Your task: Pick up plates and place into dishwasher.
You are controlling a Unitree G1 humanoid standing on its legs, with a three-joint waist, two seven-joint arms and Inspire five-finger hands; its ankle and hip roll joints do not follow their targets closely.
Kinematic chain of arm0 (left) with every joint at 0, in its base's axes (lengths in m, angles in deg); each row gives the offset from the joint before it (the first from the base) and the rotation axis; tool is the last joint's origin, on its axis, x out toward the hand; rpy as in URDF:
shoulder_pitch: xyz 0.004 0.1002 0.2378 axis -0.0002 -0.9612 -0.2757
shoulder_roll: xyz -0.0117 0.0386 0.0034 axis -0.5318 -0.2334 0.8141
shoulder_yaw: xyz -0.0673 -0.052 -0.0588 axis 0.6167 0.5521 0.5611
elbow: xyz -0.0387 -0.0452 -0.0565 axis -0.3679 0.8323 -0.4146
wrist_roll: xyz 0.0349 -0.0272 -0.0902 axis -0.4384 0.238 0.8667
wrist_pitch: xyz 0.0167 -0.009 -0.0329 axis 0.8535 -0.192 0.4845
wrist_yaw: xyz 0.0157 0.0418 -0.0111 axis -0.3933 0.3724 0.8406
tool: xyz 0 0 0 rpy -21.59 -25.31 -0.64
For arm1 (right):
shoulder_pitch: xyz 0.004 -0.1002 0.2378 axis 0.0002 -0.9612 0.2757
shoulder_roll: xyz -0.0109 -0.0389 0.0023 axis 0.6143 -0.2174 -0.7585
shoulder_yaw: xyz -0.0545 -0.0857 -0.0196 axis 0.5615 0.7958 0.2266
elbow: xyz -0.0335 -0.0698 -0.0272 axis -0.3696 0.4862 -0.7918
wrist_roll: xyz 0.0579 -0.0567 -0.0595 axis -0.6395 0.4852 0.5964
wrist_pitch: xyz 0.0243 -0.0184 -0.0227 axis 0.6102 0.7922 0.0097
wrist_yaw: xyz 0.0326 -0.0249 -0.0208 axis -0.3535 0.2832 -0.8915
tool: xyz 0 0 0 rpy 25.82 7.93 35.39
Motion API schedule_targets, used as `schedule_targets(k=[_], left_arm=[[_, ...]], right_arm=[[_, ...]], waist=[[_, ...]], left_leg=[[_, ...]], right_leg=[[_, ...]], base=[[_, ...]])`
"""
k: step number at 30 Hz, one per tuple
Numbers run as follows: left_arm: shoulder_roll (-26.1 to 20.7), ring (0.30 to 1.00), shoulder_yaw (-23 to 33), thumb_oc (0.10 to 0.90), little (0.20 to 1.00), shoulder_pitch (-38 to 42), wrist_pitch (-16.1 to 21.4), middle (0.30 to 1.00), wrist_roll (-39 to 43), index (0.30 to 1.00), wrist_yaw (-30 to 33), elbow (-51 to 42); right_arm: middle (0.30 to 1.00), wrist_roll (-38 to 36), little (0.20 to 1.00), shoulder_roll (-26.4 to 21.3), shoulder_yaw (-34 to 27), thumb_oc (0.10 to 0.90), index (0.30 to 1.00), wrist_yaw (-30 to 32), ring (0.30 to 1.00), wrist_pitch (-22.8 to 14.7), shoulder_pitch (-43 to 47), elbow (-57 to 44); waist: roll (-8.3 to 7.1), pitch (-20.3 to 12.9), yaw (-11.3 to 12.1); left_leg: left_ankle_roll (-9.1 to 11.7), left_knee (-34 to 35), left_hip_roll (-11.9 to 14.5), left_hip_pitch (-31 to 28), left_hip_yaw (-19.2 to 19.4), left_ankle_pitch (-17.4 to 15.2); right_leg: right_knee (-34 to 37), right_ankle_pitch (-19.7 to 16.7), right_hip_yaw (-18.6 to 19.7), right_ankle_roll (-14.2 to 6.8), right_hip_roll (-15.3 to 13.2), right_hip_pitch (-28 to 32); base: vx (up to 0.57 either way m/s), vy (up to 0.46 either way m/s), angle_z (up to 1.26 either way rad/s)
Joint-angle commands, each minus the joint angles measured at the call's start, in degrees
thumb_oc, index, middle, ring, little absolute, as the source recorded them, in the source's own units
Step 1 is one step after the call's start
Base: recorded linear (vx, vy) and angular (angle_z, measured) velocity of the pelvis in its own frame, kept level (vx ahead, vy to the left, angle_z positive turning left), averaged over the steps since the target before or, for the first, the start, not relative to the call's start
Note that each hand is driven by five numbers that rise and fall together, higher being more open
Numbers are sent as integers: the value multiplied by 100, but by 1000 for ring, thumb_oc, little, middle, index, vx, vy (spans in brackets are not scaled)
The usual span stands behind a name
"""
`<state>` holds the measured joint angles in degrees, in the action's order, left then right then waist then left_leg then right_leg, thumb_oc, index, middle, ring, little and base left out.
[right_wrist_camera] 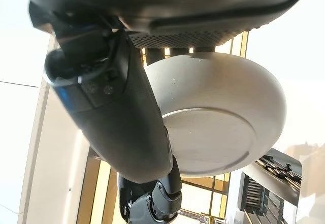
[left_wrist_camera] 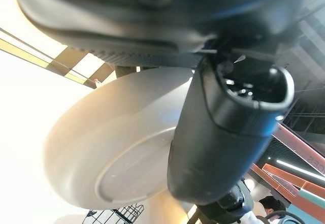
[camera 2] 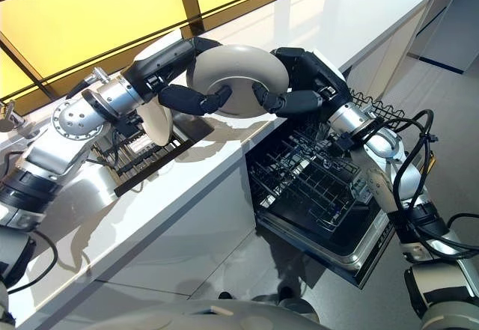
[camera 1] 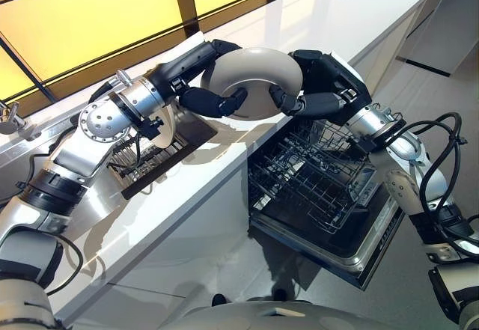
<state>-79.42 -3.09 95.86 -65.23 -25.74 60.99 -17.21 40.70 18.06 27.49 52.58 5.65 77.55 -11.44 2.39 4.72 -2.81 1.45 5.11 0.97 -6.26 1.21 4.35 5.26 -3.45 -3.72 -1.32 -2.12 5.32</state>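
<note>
A white plate [camera 1: 251, 75] hangs in the air above the counter's front edge, right by the open dishwasher [camera 1: 314, 173]. Both hands hold it. My left hand [camera 1: 212, 101] grips its left rim with thumb curled over the front and fingers behind. On the opposite rim my right hand [camera 1: 318, 75] does the same. In the left wrist view the plate's underside [left_wrist_camera: 117, 148] shows past the thumb [left_wrist_camera: 223, 132]. It also shows as a plate [right_wrist_camera: 218, 122] in the right wrist view. A second white plate [camera 1: 166, 124] stands on edge in the black dish rack [camera 1: 153, 162].
The dishwasher's wire rack is pulled out over its lowered door [camera 1: 359, 255], below and right of the held plate. The long white counter [camera 1: 337, 16] runs along a window. A faucet [camera 1: 11, 117] sits at the far left.
</note>
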Motion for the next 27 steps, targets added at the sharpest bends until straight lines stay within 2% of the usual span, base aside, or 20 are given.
schedule_targets(k=[1, 4, 5, 6, 7, 16, 27], left_arm=[[-111, 300, 294, 100, 200, 688, 581, 300, 74, 300, 415, 424], [-105, 300, 282, 100, 200, 733, 520, 300, 28, 300, 466, 342], [-114, 326, 282, 130, 230, 742, 515, 326, 27, 326, 474, 336], [-126, 425, 296, 245, 345, 732, 523, 425, 24, 425, 494, 329], [-150, 900, 331, 800, 900, 713, 541, 900, 33, 900, 515, 325], [-345, 900, 491, 800, 900, 725, 693, 900, 39, 900, 669, 332], [-737, 900, 1458, 800, 900, 44, 708, 900, 444, 900, 691, 305]], right_arm=[[300, -528, 200, 217, -518, 100, 300, 134, 300, -641, 886, -5], [300, -486, 200, 235, -523, 100, 300, 204, 300, -643, 875, 58], [300, -471, 200, 236, -527, 100, 300, 217, 300, -639, 876, 66], [300, -479, 200, 232, -541, 100, 300, 224, 300, -635, 859, 59], [300, -470, 200, 228, -576, 100, 300, 235, 300, -618, 832, 36], [300, -324, 200, 158, -626, 100, 300, 329, 300, -639, 819, 82], [300, -142, 200, -100, -1014, 100, 300, 410, 300, -697, 520, 174]], waist=[[-224, -580, 76], [-220, -582, 81], [-218, -584, 83], [-217, -583, 85], [-212, -584, 90], [-202, -573, 116], [-190, -587, 215]], left_leg=[[-294, -11, -387, -72, 20, -562], [-291, -11, -394, -58, -15, -556], [-290, -11, -394, -56, -17, -554], [-289, -11, -394, -54, -18, -552], [-287, -11, -393, -55, -21, -552], [-277, -11, -392, -52, -33, -539], [-254, -11, -386, -42, -64, -526]], right_leg=[[-26, 58, 109, -219, 147, 44], [-26, 57, 105, -220, 149, 31], [-26, 55, 102, -222, 148, 29], [-26, 55, 101, -223, 146, 29], [-26, 57, 98, -224, 145, 31], [-26, 51, 80, -230, 134, 35], [-26, 76, 9, -224, 116, 50]], base=[[0, 0, 0], [0, 0, 0], [0, 0, 0], [0, 0, 0], [0, 0, 0], [0, 0, 0], [0, 0, 0]])
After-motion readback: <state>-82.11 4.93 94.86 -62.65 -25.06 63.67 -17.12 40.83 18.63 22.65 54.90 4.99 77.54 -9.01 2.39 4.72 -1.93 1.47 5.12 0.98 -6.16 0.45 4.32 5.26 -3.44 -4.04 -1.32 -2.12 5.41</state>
